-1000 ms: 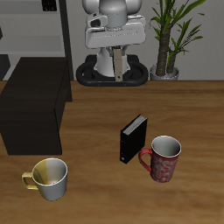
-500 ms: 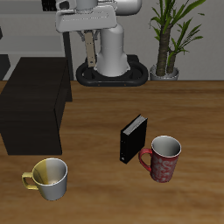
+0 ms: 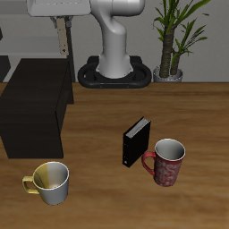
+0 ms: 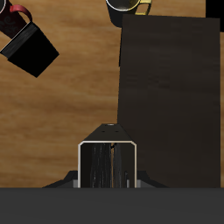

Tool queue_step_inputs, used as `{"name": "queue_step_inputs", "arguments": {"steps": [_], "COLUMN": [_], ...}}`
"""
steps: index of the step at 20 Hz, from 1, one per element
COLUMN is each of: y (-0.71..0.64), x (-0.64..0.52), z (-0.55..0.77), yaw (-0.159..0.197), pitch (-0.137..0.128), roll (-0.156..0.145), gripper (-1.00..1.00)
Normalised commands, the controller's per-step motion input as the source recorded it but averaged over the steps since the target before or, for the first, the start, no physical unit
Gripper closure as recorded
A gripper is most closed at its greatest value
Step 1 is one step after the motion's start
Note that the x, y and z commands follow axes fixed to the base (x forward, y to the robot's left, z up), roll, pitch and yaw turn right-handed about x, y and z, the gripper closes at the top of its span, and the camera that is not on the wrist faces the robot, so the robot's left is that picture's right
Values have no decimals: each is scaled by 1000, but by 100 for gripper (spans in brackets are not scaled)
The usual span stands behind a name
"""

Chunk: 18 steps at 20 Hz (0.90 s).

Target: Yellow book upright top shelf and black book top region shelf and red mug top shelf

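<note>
My gripper [image 3: 63, 23] is shut on the yellow book [image 3: 63, 43], a thin tan strip hanging upright in the air above the back of the shelf [image 3: 36, 103]. In the wrist view the yellow book [image 4: 109, 164] shows edge-on over the flat black top of the shelf [image 4: 171, 96]. The black book [image 3: 136, 141] stands upright on the table in the middle, with the red mug [image 3: 165, 163] right beside it, nearer the front edge. Both also appear in the wrist view: the black book [image 4: 31, 51] and the red mug [image 4: 16, 16].
A yellow mug [image 3: 49, 182] stands on the table in front of the shelf, near the front edge, also seen as the yellow mug [image 4: 129, 7]. A potted plant [image 3: 174, 40] and the robot's base [image 3: 114, 72] stand at the back.
The arm has swung sideways from above the robot's base to above the shelf, carrying the yellow book with it. The black book and both mugs have not moved.
</note>
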Motion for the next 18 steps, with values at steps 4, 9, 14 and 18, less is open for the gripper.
{"name": "queue_step_inputs", "arguments": {"steps": [4, 9, 14, 18], "y": [-541, -290, -416, -398], "x": [-85, -41, 49, 25], "z": [175, 0, -176, -174], "yaw": [-36, 18, 7, -24], "pitch": [-15, 19, 31, 9], "roll": [18, 101, -2, -22], "gripper": [100, 100, 100, 100]}}
